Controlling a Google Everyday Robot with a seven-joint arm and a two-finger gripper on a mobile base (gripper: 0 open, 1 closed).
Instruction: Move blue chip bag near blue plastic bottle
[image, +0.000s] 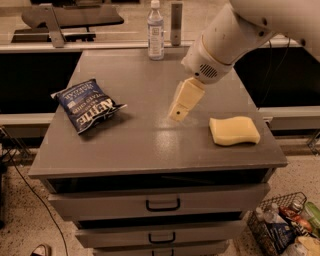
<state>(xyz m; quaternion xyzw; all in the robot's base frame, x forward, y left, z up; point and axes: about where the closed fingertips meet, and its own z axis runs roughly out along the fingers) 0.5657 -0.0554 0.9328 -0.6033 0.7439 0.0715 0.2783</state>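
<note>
The blue chip bag (88, 105) lies flat on the left part of the grey cabinet top (150, 140), white lettering up. The blue plastic bottle (155, 31) stands upright at the back edge, near the middle, with its white cap on. My gripper (179, 112) hangs from the white arm (235, 35) over the middle of the top, to the right of the bag and well apart from it, in front of the bottle. It holds nothing.
A yellow sponge (234, 131) lies on the right part of the top, just right of the gripper. Drawers with black handles (163, 205) are below. A wire basket (285, 230) with bottles stands on the floor at the lower right.
</note>
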